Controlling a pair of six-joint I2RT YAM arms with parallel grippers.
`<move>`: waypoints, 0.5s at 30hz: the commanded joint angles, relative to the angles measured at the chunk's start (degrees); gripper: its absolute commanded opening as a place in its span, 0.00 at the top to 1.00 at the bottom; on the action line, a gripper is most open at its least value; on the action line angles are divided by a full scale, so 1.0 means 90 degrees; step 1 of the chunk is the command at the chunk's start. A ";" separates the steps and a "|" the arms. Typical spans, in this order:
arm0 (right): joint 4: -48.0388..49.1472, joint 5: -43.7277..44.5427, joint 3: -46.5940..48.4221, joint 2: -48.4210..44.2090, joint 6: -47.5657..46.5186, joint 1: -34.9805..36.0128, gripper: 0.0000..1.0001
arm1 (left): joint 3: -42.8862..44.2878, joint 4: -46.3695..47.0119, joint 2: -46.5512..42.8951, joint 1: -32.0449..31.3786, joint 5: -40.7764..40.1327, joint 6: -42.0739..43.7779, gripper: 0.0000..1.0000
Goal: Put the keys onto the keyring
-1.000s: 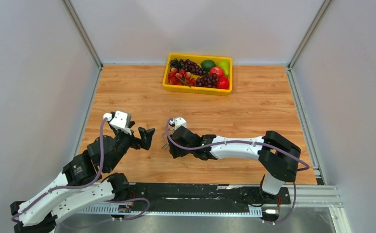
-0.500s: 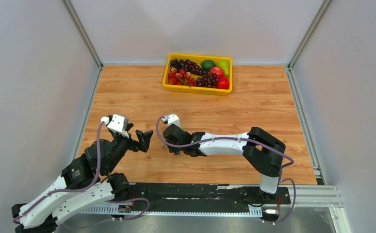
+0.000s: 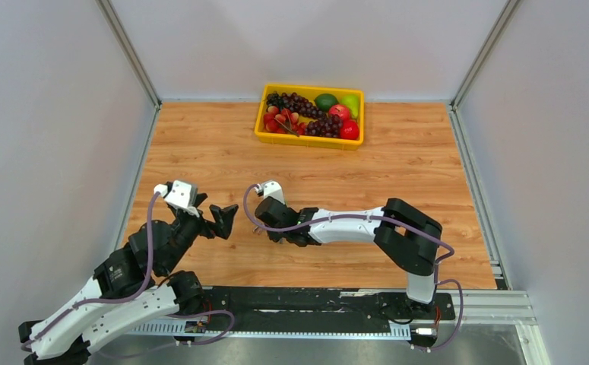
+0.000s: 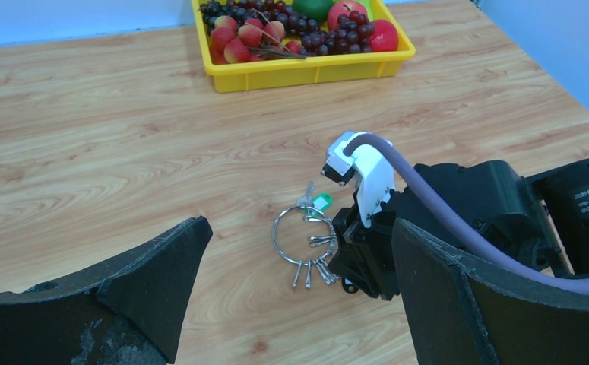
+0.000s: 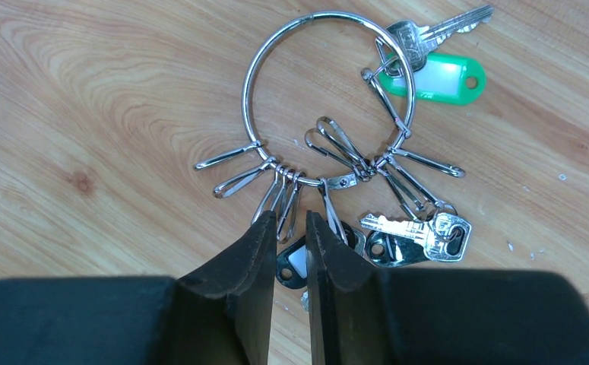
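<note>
Close to your arm bases, the left gripper (image 3: 219, 217) hangs with its jaws spread wide. Beside it, the right gripper (image 5: 289, 222) has its black fingers (image 5: 257, 251) a narrow slit apart at the wire clips (image 5: 280, 199) of the big silver metal keyring (image 5: 250, 84), which lies flat on the wooden table (image 5: 86, 114); you cannot tell whether they pinch. One bare silver key (image 5: 401, 226) lies crosswise, blade towards those fingers. Beyond it, the silver key with the green plastic tag (image 5: 428, 32) points away from the ring. Farthest sits a yellow plastic tray of fruit (image 3: 309, 140).
</note>
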 commanded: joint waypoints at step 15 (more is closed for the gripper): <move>0.0059 0.0048 0.0120 0.0402 0.0232 0.0030 0.76 | -0.0027 -0.0096 -0.0210 0.0011 -0.0043 0.0092 0.00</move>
